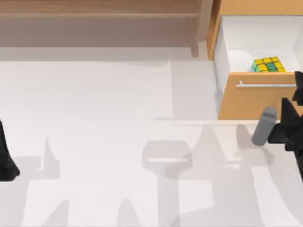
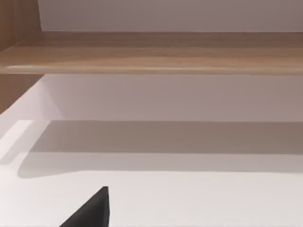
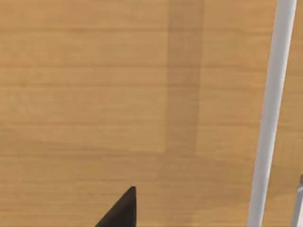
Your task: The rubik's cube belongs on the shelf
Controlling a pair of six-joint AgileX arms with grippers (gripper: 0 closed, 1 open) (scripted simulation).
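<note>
The rubik's cube [image 1: 268, 65], yellow and green with dark grid lines, lies inside the open white drawer [image 1: 246, 42] at the table's far right, just behind the drawer front. The shelf [image 1: 99, 8], a long low brown board, runs along the back from the left, with its upright post [image 1: 204, 28] beside the cabinet. The left wrist view looks at the shelf [image 2: 151, 54] from the front. My right gripper [image 1: 293, 97] hovers at the right edge, close against the drawer front and apart from the cube. My left gripper [image 1: 5, 161] is parked at the left edge.
The orange-tan drawer front [image 1: 255, 101] carries a silver bar handle [image 1: 265, 85], which the right wrist view shows close up as a pale bar [image 3: 270, 118]. A grey cylinder [image 1: 263, 125] sits on my right arm. The white tabletop [image 1: 118, 142] stretches between both arms.
</note>
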